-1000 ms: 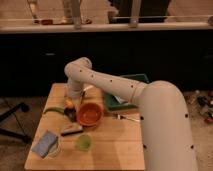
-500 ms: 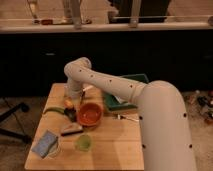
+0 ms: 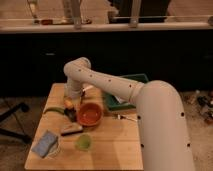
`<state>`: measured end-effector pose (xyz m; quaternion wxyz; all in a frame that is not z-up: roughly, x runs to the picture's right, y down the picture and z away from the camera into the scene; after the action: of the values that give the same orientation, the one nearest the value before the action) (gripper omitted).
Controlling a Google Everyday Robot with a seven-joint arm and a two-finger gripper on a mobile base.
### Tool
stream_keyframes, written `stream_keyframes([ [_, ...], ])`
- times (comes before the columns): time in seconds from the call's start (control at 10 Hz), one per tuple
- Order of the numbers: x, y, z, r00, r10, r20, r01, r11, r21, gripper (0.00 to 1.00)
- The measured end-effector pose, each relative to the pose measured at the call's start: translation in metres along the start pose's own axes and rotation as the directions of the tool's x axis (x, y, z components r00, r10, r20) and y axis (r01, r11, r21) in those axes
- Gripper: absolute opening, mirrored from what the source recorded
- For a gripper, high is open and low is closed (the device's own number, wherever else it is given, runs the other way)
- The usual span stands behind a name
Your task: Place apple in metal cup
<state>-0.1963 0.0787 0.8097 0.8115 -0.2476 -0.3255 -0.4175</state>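
The apple [image 3: 68, 103] is a small orange-yellow fruit on the left part of the wooden table [image 3: 115, 145], just left of the orange bowl [image 3: 90, 114]. My white arm reaches over the table from the right, bends at the back left and comes down there. My gripper [image 3: 71, 111] is the pale part at its end, well above the apple. I cannot make out the metal cup; the arm's wrist covers the back left of the table.
A long green vegetable [image 3: 52, 110] lies left of the apple. A brush-like item [image 3: 71, 129], a green cup [image 3: 83, 142] and a blue cloth [image 3: 45, 144] are near the front. A green bin [image 3: 124, 95] stands at the back right, with a utensil [image 3: 127, 117] before it.
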Motion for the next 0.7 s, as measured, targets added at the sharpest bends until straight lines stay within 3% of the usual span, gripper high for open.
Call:
stream_keyframes([
  [0.7, -0.0070, -0.0003, 0.0074, 0.999, -0.009, 0.035, 0.010, 1.000, -0.020, 0.01],
])
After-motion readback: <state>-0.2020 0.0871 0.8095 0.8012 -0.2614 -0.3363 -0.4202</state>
